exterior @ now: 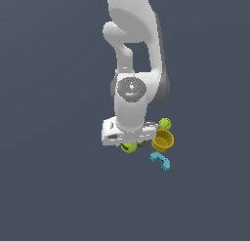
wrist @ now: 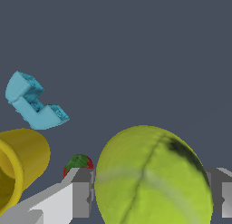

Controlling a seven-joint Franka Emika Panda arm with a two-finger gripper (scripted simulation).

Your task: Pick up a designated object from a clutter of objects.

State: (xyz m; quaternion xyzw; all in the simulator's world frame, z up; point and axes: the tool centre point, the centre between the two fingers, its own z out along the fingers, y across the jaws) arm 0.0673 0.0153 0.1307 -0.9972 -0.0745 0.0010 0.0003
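My claw (wrist: 149,200) straddles the yellow-green ball (wrist: 152,177), one finger (wrist: 80,198) on each side of it, so the pads can bear on its widest part. Whether they already press it I cannot tell. The ball sits low by the surface (exterior: 58,186), just beside the yellow cup (exterior: 162,140); the strawberry piece (wrist: 79,163) and the light-blue piece (exterior: 160,160) lie clear of my fingers.

No real room: a simulated scene. Flat, featureless slate-grey ground (exterior: 49,186) filling both views, without walls or furniture. Smooth white rendered arm (exterior: 134,64). Blocky, coarse-textured toys: cup (exterior: 162,140), blue piece (wrist: 32,106), ball (wrist: 152,177).
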